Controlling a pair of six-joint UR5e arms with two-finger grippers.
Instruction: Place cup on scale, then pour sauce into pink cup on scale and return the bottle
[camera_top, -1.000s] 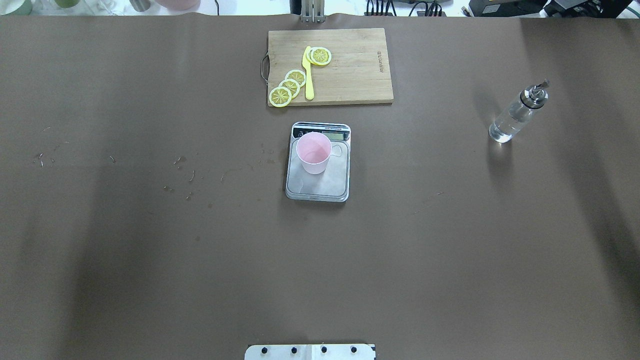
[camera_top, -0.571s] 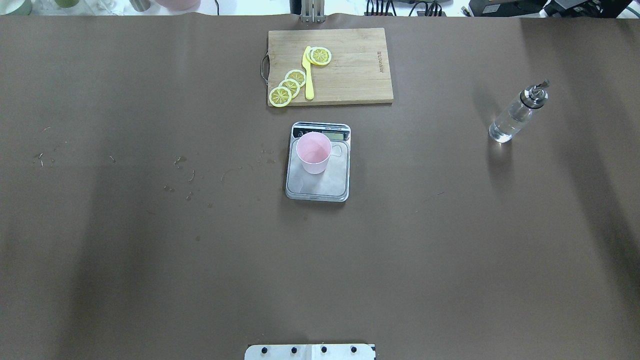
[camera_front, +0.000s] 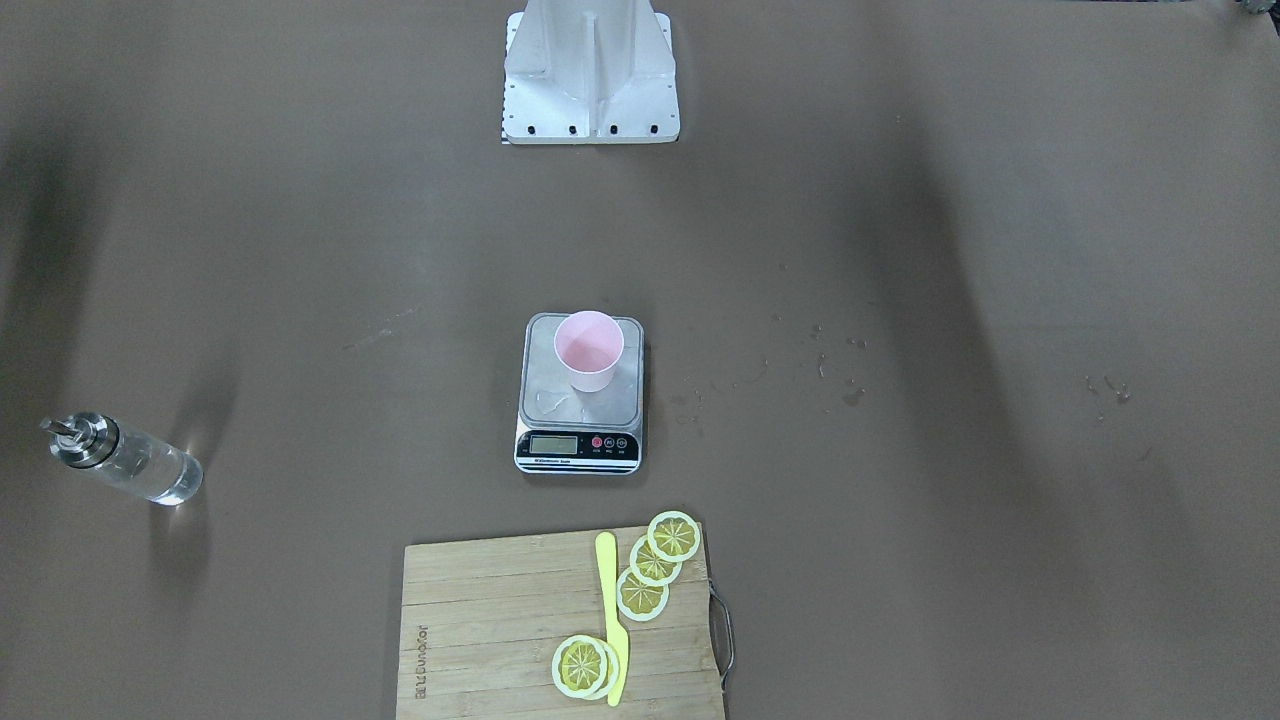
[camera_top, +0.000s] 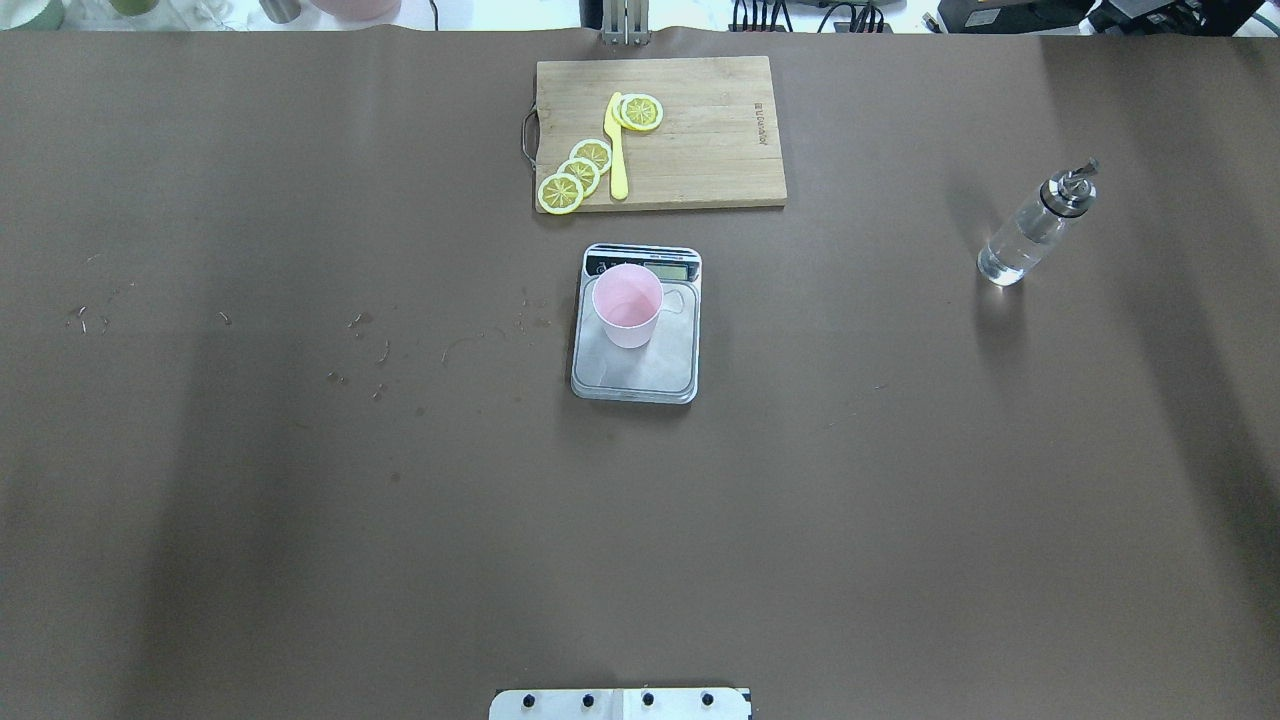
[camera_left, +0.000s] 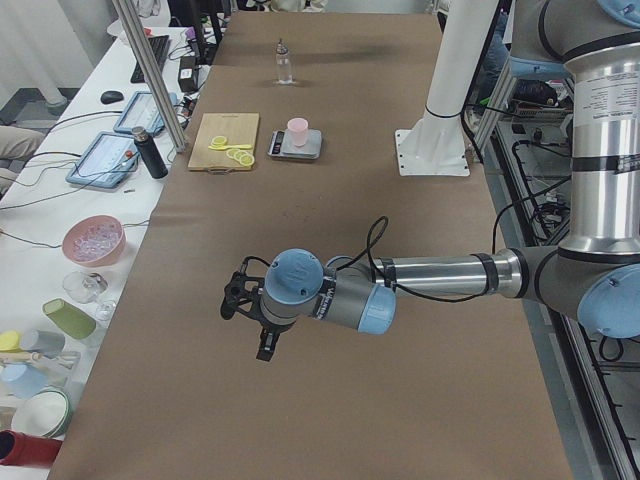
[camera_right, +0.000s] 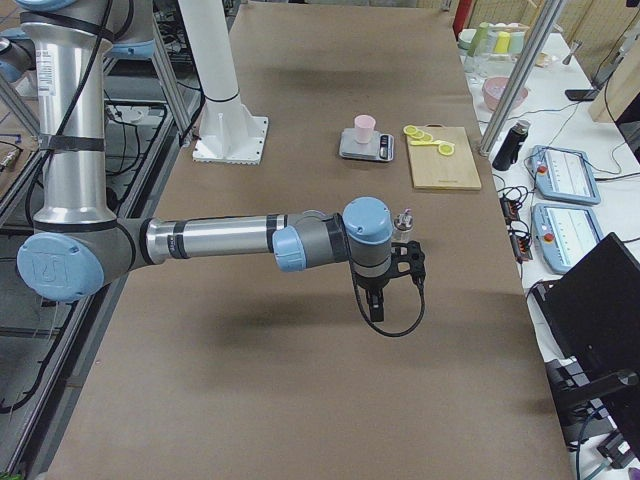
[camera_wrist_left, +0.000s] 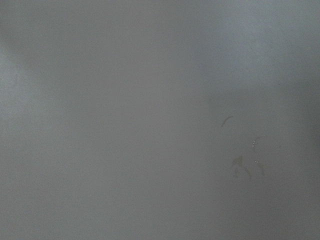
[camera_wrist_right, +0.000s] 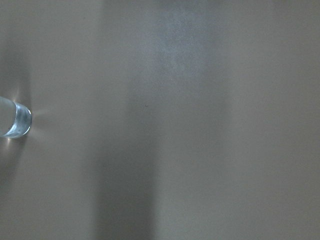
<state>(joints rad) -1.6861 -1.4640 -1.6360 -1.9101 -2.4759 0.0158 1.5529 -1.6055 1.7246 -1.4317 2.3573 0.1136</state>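
Left gripper, well left of the scale: open. Cutting board beyond the scale: printed mark illegible. Cup upright on the scale's platform. Bottle holding clear sauce stands well right of the scale; right gripper likewise open.

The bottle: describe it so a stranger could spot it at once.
From the wooden cutting board on the brown table, look far to the robot's right. The bottle stands there alone, the table's only clear glass thing, with a shiny metal spout.
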